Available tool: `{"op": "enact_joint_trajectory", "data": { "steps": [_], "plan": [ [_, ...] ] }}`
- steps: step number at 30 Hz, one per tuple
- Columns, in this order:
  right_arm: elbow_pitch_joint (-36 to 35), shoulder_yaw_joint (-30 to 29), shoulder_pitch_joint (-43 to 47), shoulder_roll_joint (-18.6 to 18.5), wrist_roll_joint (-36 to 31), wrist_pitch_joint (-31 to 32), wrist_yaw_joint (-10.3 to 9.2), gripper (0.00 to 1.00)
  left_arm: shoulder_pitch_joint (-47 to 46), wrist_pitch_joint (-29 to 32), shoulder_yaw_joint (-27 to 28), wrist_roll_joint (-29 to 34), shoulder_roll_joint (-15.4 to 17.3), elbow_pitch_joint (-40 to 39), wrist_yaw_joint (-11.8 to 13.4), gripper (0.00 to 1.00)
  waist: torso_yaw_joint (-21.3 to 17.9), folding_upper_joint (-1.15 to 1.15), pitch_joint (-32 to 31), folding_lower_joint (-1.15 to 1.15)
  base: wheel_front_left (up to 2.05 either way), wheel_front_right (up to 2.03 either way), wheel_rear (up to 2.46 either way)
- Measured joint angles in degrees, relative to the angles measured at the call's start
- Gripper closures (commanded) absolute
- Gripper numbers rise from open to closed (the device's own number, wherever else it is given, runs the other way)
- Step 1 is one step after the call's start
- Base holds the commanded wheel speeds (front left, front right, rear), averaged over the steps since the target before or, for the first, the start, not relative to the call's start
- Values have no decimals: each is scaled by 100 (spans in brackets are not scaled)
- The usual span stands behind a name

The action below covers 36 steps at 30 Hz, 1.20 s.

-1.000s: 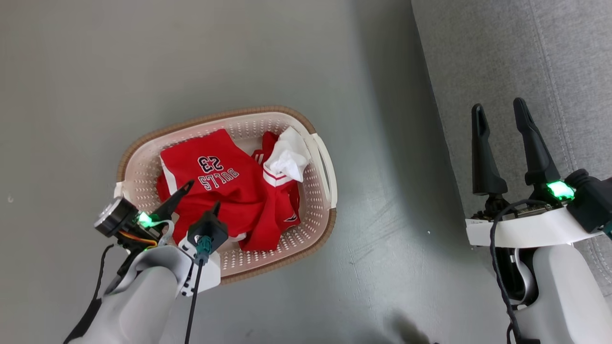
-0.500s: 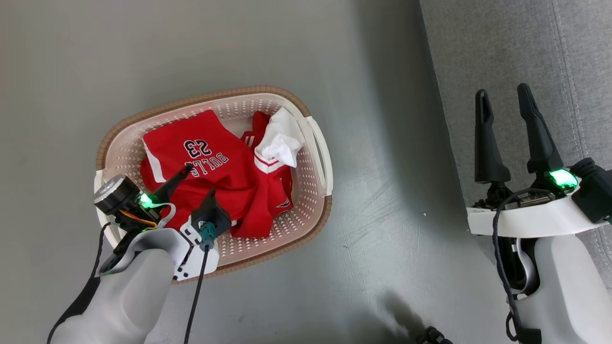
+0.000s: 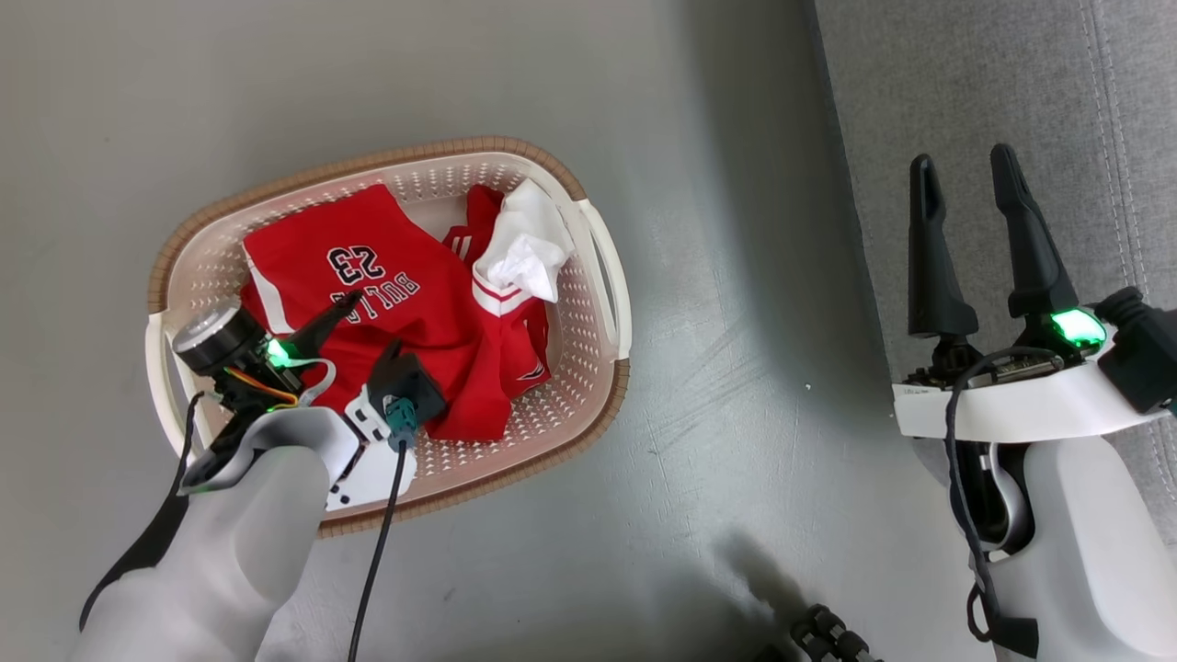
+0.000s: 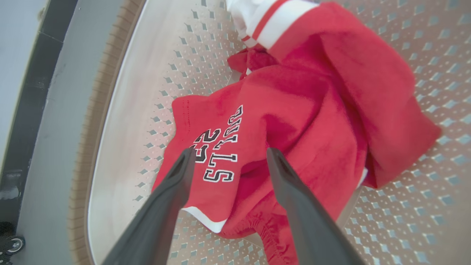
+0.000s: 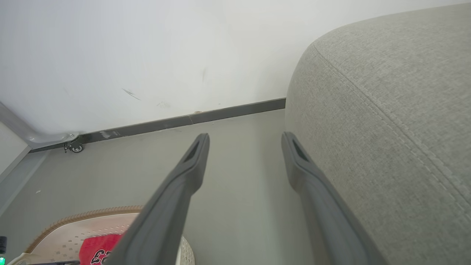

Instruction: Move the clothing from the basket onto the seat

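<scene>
both spread: left claw (image 4: 231, 151) above clothing (image 4: 305, 106), right claw (image 3: 960, 156) beside seat (image 3: 1002, 64).

Left gripper (image 3: 372, 322) tilted down, jaws wide apart; right gripper (image 3: 961, 156) pointing forward (jaws equally wide).

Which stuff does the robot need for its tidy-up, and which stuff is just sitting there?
For the job:
- red clothes
- basket holding them
- grey sofa
- left hand, open over the clothes

Just there:
- floor
- wall
- little wheel by the wall
</scene>
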Motion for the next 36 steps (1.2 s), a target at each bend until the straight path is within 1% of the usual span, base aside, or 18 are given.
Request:
{"op": "enact_joint_trajectory", "data": {
  "steps": [7,14,24,25,27,29,30,32,36],
  "plan": [
    [-47,2,-37,0,41,0,0,0,-141,49,-16,9,-48,148,3,0,-47,0,160,0,0,0,0],
    [-109,-2,-44,1,52,-1,0,0,-338,53,-94,101,25,283,2,0,-93,0,319,0,0,0,0],
    [-164,31,-158,1,75,-7,0,0,-574,321,-130,162,25,544,30,0,-145,0,533,0,0,0,0],
    [-164,31,-158,1,75,-7,0,0,-574,321,-130,162,25,544,30,11,-145,0,533,0,0,0,0],
    [-172,38,-159,1,115,-7,0,0,-579,354,-125,160,10,588,54,53,-150,0,563,0,0,0,0],
    [-180,33,-159,1,115,-7,0,0,-594,352,-116,159,-2,600,57,69,-150,0,590,0,0,0,0],
    [-182,27,-160,1,115,-7,0,0,-611,352,-104,156,-19,600,79,80,-148,0,600,0,0,0,0],
    [-183,3,-160,1,114,-7,0,0,-652,349,-78,142,-82,599,80,100,-135,0,611,0,0,0,0],
    [-185,-9,-177,1,113,-7,0,0,-673,293,-16,75,-170,598,148,100,-97,0,602,0,0,0,0]
  ]
}}
